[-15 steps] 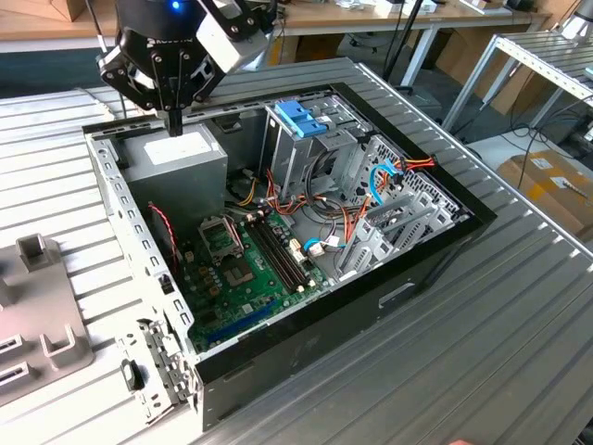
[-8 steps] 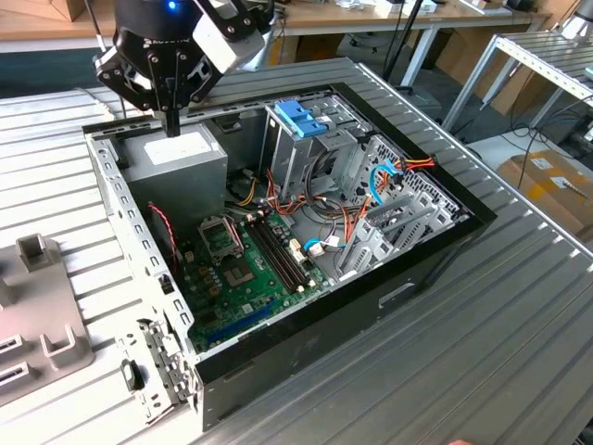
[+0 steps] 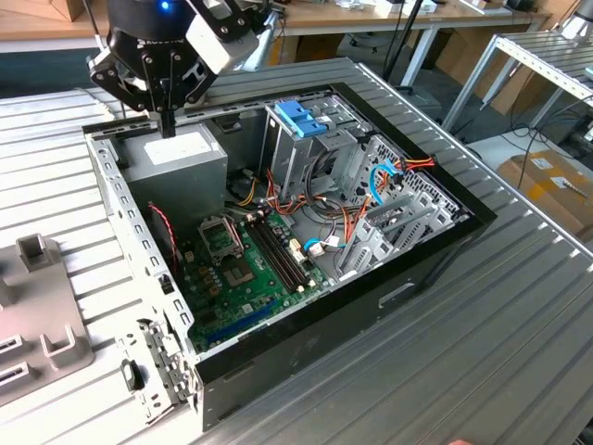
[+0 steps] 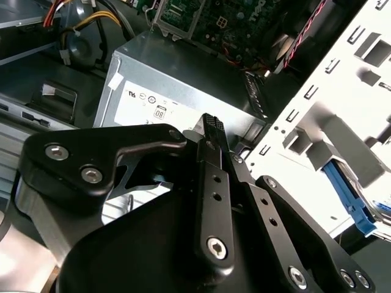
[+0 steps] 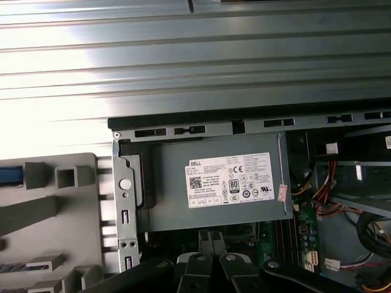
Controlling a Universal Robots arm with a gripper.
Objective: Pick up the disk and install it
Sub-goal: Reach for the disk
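My gripper (image 3: 167,125) hangs over the far left corner of the open computer case (image 3: 435,255), just above the grey power supply box with a white label (image 3: 176,158). Its fingers are shut with nothing between them, as the second wrist view (image 4: 211,125) and the first wrist view (image 5: 212,241) also show. Of the disk I see only a blue side rail (image 4: 347,196), lodged in the pale grey holder (image 4: 330,122) outside the case. A blue edge (image 5: 7,177) shows in that holder too. The rest of the disk is hidden.
Inside the case, a tall metal cage with a blue plastic top (image 3: 301,120) stands at the back. The green motherboard (image 3: 246,269) and loose red, orange and blue cables (image 3: 371,199) lie nearby. The grey holder block (image 3: 37,315) sits on the slatted table at the exterior view's left.
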